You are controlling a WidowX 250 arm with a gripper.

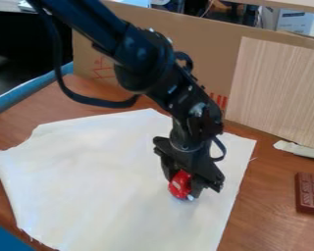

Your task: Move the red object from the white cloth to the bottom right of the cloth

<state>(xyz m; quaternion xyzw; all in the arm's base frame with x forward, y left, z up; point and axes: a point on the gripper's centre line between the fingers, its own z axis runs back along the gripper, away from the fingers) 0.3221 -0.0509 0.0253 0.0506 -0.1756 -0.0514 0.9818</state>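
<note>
The black gripper [182,185] hangs over the right part of the white cloth [88,181], coming down from the upper left. Its fingers are shut on the red object [180,184], one on each side of it. Part of the red object is hidden behind the fingers. It is low over the cloth, inside the cloth's right edge; whether it touches the cloth I cannot tell.
A brown chocolate-like bar [309,194] lies on the wooden table [271,215] to the right of the cloth. Behind it is a flat white piece [300,149]. A cardboard wall [205,49] and a light wood panel [277,88] stand along the back.
</note>
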